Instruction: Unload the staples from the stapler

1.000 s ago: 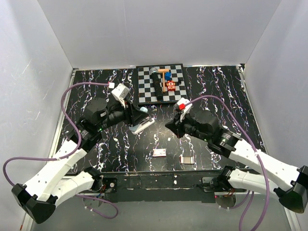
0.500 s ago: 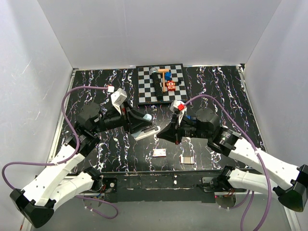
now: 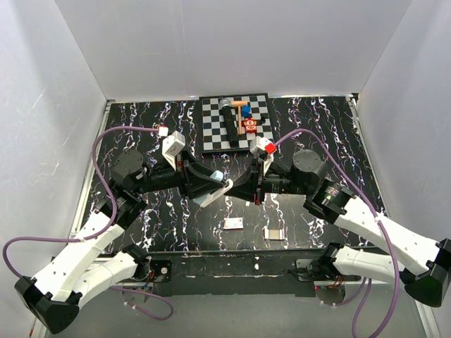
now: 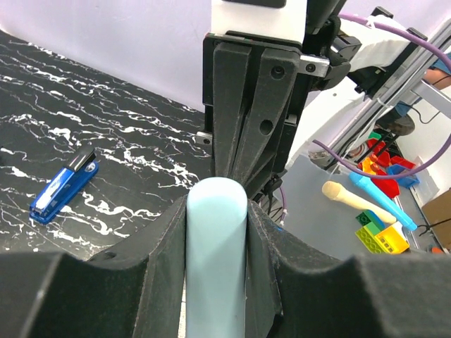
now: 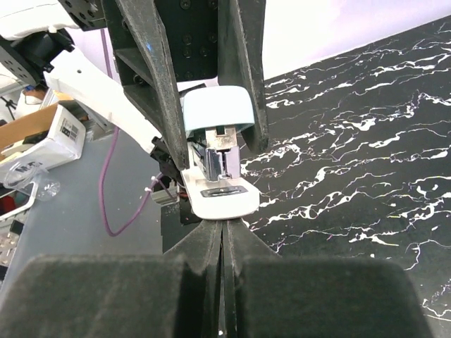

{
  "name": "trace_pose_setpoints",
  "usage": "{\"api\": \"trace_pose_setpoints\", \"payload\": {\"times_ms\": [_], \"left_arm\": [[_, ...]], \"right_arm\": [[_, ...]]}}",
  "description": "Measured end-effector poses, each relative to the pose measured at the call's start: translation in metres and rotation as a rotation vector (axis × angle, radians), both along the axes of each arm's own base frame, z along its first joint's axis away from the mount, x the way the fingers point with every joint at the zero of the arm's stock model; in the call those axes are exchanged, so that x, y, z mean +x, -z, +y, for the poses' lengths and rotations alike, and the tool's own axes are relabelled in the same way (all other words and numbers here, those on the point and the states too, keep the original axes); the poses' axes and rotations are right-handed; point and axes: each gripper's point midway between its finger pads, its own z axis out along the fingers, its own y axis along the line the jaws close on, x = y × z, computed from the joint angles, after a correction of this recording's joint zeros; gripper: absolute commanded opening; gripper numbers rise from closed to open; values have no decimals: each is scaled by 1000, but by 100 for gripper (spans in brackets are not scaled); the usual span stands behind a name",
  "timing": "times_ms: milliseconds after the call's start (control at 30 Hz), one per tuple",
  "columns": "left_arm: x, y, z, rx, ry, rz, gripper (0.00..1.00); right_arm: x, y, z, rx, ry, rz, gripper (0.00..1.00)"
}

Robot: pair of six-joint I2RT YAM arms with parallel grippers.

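Fingers (image 4: 163, 246) of the left gripper (image 4: 216, 225) are clamping the pale stapler (image 5: 217, 105) by its sides, holding it above the table (image 4: 106, 120) between the arms. It is gaping toward the right gripper (image 5: 223, 238), whose fingers are pressing together, tips just at the white base. Blue stapler (image 4: 63, 186) is lying well apart.

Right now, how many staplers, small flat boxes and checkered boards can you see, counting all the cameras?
Staplers: 2 (pale blue stapler, bright blue stapler)
Small flat boxes: 2
Checkered board: 1
Total: 5
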Motion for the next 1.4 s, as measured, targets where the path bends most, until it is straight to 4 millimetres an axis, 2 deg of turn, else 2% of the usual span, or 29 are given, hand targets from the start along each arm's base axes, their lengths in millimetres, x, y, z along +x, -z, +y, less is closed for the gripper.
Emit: {"api": "trace_pose_setpoints", "payload": {"times_ms": [367,667,900,1133,1400], "left_arm": [[-15,-8,-1,-24,130,-60,0],[-41,-8,-3,-23,335,-96,0],[-57,-3,-6,1,440,-80,0],[-60,0,-10,32,429,-82,0],[-49,14,-17,95,343,-31,0]], "right_arm": [[-10,-21,10,-17,-126,-31,1],[-37,-32,9,-79,-338,3,1],[-57,-29,4,-119,-466,64,1],[-55,-23,-4,-112,-393,-18,1],[-35,1,-21,-121,-171,-132,1]]}}
